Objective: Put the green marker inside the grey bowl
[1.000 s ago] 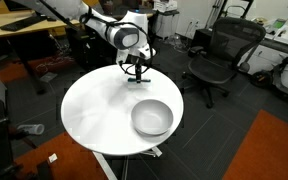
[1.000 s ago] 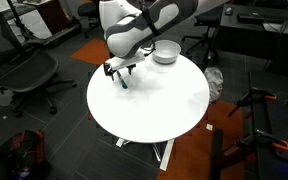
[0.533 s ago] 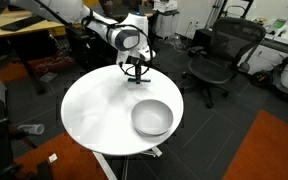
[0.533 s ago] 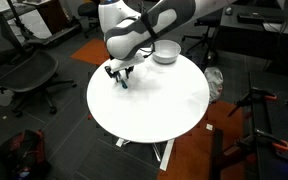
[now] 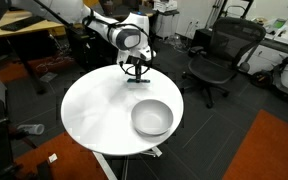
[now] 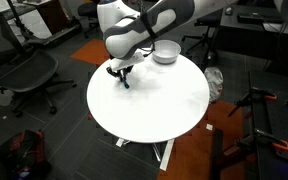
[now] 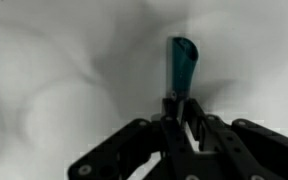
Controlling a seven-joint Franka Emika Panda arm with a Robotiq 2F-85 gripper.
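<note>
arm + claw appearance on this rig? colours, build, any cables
White, smooth, bulky-rounded robot arm with a dark ring at one joint. Matte black claw built of angular linked bars. A black cable runs along the arm; no markings discernible.

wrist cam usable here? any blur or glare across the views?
Wrist view: soft throughout; the green marker and the gripper have fuzzy edges, and the table is a pale wash with faint shadow blotches. In both exterior views: sharper but coarse; the table top is bright, close to blown out, the grey bowl reads clearly, and the marker is barely resolvable under the gripper.
</note>
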